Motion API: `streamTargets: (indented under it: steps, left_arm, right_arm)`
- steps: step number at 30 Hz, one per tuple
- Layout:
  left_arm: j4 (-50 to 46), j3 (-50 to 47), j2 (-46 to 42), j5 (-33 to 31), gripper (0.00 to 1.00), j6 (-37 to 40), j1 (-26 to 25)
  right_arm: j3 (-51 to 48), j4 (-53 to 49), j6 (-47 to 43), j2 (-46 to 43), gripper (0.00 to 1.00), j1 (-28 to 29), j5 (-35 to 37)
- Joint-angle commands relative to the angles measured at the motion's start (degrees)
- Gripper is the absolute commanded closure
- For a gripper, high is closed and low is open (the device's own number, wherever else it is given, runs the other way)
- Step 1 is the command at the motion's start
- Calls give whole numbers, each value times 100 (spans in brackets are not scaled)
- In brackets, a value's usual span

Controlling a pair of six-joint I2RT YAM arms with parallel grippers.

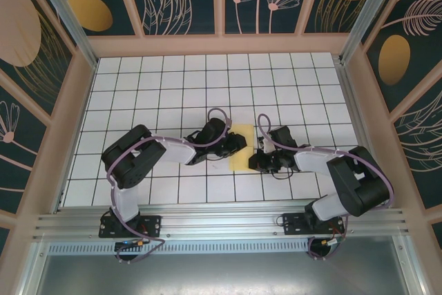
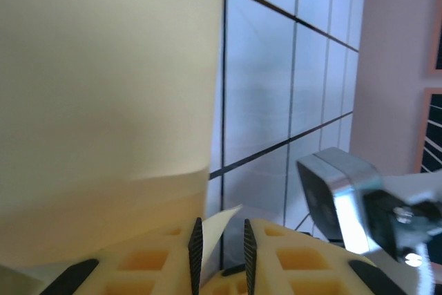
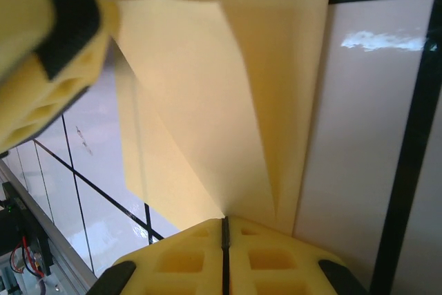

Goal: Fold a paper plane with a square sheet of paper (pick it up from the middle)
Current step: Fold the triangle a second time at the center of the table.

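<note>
Where the 2 arms meet near the middle of the white gridded tabletop [image 1: 207, 81], the pale-yellow sheet of paper [image 1: 241, 157] lies partly folded between them, its surface plain and unmarked. The right gripper [image 3: 223, 224] is clenched, its 2 yellow fingers pressed together on the sheet's edge, where a raised flap runs down to their seam. The left gripper [image 2: 222, 243] stands slightly parted, with a loose paper corner in the gap between its black pads [image 2: 196, 253].
</note>
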Motion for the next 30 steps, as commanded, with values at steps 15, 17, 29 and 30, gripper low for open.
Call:
streamTargets:
  steps: [15, 17, 29, 30]
  left_arm:
    - [1310, -586, 178, 110, 79, -553, -321]
    - [1350, -590, 267, 93, 79, -562, -326]
    - [250, -329, 447, -661, 80, -228, -321]
    - [81, -303, 415, -786, 80, -178, -314]
  right_arm:
    - [-79, -414, -32, 58, 90, -53, 246]
    - [-83, -425, -32, 54, 90, -53, 261]
    - [-88, -682, -100, 25, 92, -53, 444]
    - [-88, -699, -111, 13, 92, -52, 456]
